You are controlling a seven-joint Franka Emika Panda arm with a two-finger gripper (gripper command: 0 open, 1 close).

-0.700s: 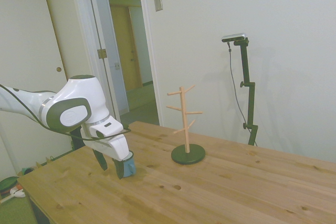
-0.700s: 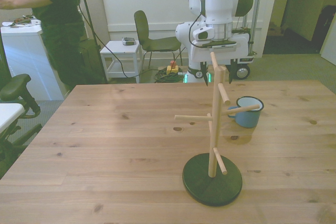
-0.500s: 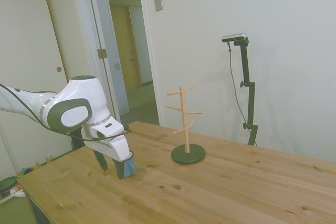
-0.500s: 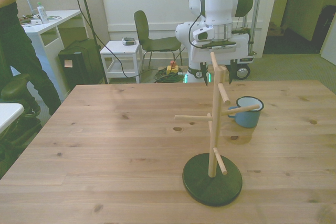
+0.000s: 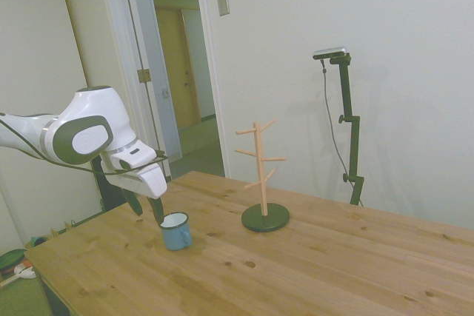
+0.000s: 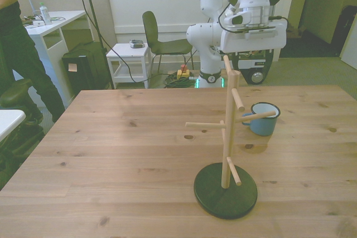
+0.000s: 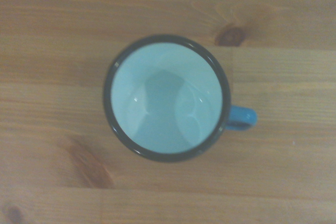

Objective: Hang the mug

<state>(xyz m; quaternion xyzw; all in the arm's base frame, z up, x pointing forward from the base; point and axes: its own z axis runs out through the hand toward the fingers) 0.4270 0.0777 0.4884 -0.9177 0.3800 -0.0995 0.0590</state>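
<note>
On the table (image 5: 311,257): one blue mug (image 5: 176,231), upright; one wooden mug tree (image 5: 264,179).
Jaws: one gripper (image 5: 145,209), spread, above mug.

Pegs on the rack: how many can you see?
6 on the rack: two near the top, one toward the front view's left, two toward the mug, one low.

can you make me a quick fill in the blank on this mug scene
1. The mug stands ____ on the table, mouth up.
2. The gripper hangs directly ____ the mug, not touching it.
3. The pegs of the rack hold ____ mugs.
4. In the wrist view, the mug is ____ inside.

Missing words: upright; above; no; empty
</note>
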